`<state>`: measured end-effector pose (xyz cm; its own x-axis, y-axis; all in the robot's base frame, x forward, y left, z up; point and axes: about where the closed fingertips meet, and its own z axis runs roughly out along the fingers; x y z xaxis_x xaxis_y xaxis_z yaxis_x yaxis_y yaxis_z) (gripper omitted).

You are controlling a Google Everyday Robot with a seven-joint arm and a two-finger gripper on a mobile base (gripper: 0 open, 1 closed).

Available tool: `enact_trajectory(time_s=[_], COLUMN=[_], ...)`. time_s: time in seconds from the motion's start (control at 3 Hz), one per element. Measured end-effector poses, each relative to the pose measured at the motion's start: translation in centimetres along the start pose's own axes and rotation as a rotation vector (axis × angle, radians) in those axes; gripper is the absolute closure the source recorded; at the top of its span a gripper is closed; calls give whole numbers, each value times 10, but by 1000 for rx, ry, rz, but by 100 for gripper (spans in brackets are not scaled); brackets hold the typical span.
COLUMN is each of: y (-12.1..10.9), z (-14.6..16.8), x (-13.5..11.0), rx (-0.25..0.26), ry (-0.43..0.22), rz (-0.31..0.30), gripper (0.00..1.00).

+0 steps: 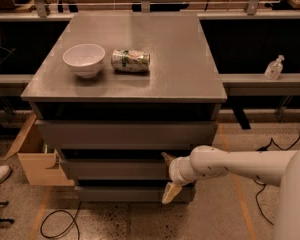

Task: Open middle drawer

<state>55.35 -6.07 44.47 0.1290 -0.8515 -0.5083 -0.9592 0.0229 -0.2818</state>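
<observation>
Step in hand: getting hold of the middle drawer (115, 169), pull not yet made, as I read it.

Pincer (169, 175) is low at the near front of the bench, at the right end of that drawer's front. It's spread: one finger pokes in above the front's top edge, the other hangs down past its bottom edge, over the lowest front (120, 194). Can't tell if either pad is touching. The white arm (240, 164) comes in from the right.

Next move, my call: close on the front's edge, then pull straight toward the near side, level, no twist. The hold is off-centre to the right, so the drawer may rack.

The drawer itself is a flat matte-grey front with no handle, second of three. It sits under the taller top front (125, 133); no interior shows, so it reads as shut or barely cracked.

Cardboard box (37, 164) sits on the floor to the left. On the bench (180, 59) are a white bowl (84, 59) and a can (130, 60) lying on its side just right of it. Far right is a small bottle (273, 68) on a ledge.
</observation>
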Motion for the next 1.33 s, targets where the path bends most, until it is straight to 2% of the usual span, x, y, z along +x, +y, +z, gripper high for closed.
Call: enact_trajectory(time_s=[0.67,1.0,1.33], y=[-27,-29,-26], z=[29,44,44], x=[12,22,28], rx=[33,12,-11], ry=[41,54,60], rz=[-25,-9,9], gripper=[0,15,38])
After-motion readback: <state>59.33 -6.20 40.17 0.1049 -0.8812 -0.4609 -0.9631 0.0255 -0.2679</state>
